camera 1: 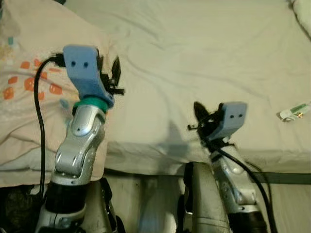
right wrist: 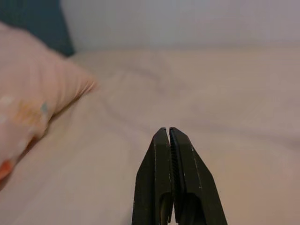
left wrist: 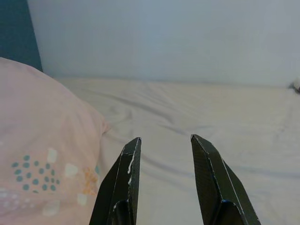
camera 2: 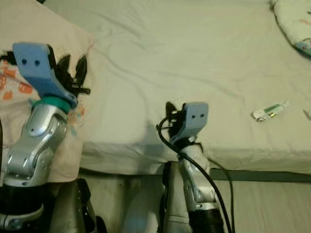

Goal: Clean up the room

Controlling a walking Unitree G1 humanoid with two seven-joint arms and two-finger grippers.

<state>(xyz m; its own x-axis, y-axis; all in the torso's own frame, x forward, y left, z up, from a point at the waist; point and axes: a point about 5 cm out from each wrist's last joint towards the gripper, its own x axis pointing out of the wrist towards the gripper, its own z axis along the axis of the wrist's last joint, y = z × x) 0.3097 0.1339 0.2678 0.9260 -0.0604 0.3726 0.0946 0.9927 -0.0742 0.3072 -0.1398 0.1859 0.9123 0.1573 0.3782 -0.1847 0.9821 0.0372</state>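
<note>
Nearest the camera the two silver arms rise from the bottom of the head views, each topped by a blue wrist block with a black cable; the right gripper (camera 2: 169, 110) sits low over the near edge of the bed, its two black fingers pressed together with nothing between them, as the right wrist view confirms (right wrist: 169, 133); the left gripper (camera 2: 72, 68) is raised higher, above the seam where the pillow (camera 1: 29, 92) meets the sheet, its fingers spread apart and empty, a clear gap showing in the left wrist view (left wrist: 164, 143); the pillow is pale pink with orange and teal blotches and lies at the robot's left end of the bed

Farther out on the robot's right, well apart from both grippers, a small tube (camera 2: 268, 110) lies flat on the sheet near the bed's front edge; it is white with a green band and a darker patch near the middle; its long axis runs slantwise, the nearer end toward the robot's left and the farther end toward its right; which end is the cap I cannot tell

The bed (camera 1: 204, 58) is covered by a cream, lightly wrinkled sheet; below its edge shows pale floor (camera 2: 272, 204); beyond the bed stands a plain light wall (left wrist: 164, 37), with a dark teal strip behind the pillow; a second patterned cushion (camera 2: 294, 24) lies at the far right corner
</note>
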